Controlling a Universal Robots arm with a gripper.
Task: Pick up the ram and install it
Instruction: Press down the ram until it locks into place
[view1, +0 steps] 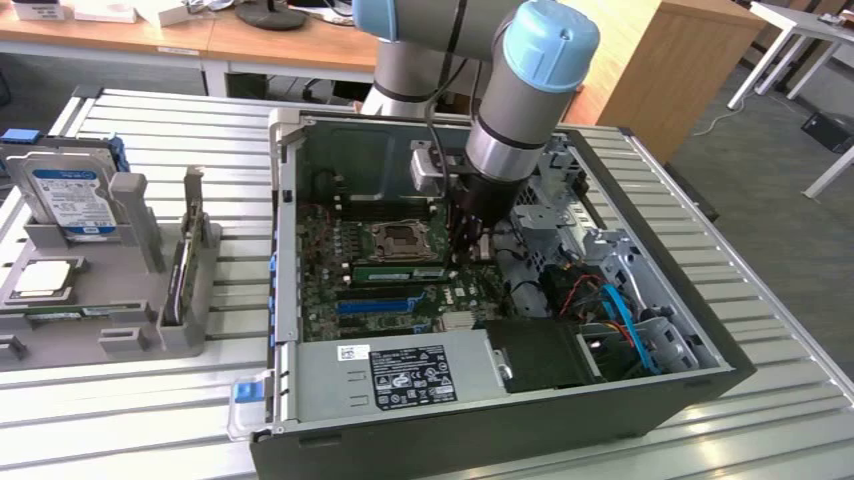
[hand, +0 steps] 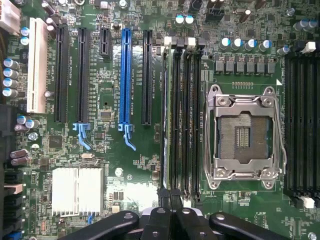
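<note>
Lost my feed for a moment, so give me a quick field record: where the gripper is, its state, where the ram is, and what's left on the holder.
gripper: shut, down inside the open computer case, over the motherboard
ram: green stick lying along the memory slots beside the CPU socket, under the gripper
seated or not: cannot tell
holder, exterior view's left: hard drive standing upright, card with metal bracket

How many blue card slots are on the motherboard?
1. The blue slot stands among the black card slots, between a short black one and a long black one, beside the memory slots. The pincer may hide other parts.
</note>
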